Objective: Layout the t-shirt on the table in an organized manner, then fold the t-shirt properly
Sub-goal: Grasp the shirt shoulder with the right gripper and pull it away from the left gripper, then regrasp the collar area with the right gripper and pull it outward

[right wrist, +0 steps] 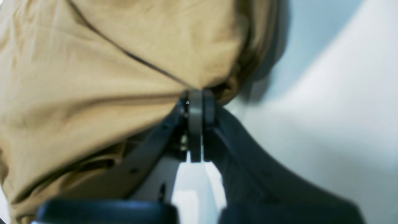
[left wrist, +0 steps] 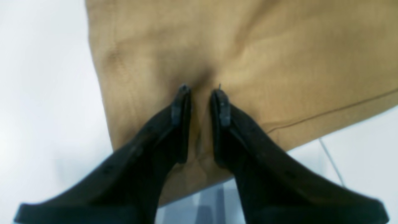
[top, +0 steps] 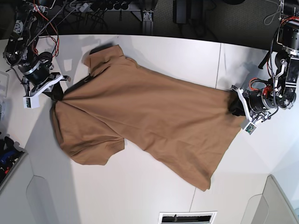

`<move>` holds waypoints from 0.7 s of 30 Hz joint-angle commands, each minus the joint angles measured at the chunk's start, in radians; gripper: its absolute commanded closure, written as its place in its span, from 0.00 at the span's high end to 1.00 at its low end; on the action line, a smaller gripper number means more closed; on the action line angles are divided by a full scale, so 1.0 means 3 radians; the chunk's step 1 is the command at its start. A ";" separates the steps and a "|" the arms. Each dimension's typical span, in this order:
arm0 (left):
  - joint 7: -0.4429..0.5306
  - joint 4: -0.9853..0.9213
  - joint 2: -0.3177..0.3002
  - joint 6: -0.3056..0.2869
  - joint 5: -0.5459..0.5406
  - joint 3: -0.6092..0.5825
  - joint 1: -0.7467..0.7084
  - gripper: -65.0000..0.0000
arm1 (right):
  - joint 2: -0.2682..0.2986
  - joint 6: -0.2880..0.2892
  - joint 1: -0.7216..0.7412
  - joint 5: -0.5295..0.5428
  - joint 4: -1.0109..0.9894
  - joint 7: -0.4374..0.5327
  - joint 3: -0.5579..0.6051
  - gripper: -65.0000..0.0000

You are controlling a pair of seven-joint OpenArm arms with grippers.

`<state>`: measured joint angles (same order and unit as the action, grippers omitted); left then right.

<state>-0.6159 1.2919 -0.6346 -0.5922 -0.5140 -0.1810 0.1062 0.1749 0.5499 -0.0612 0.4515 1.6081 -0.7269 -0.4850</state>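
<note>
Black jaws of the right gripper, at the base view's left, are clamped on the tan t-shirt near its collar. From there the cloth stretches diagonally over the white table to the left gripper, which pinches a narrow ridge of fabric at the hem, though blur makes the bite hard to judge. Pulling further could slip that thinner hold or skew the shirt. Bare tabletop lies below both grippers; the far edge sits close behind them.

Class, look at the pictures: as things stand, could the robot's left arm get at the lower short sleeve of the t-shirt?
Probably not. The left claw grips the t-shirt at the hem end; the sleeve lies at the far end.
</note>
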 commanded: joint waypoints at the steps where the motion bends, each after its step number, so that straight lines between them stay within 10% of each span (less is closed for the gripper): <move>1: -0.0070 -0.0032 -0.0034 0.0017 0.0066 0.0011 0.0024 0.24 | 0.0047 -0.0010 0.0036 0.0112 0.0048 0.0037 -0.0043 0.00; 6: -0.0067 -0.0081 -0.0038 0.0017 0.0071 0.0011 0.0024 0.24 | 0.0045 -0.0010 0.0037 0.0422 0.0051 -0.0111 -0.0151 0.58; 21: -0.0076 -0.0081 -0.0045 0.0015 0.0027 0.0011 0.0024 0.24 | -0.0042 0.0013 -0.0009 0.0502 0.0114 -0.0267 -0.0367 0.58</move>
<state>-0.6014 1.2694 -0.6319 -0.5957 -0.5304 -0.1810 0.1081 0.1513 0.5461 -0.0746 0.5854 1.6241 -0.8238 -0.5934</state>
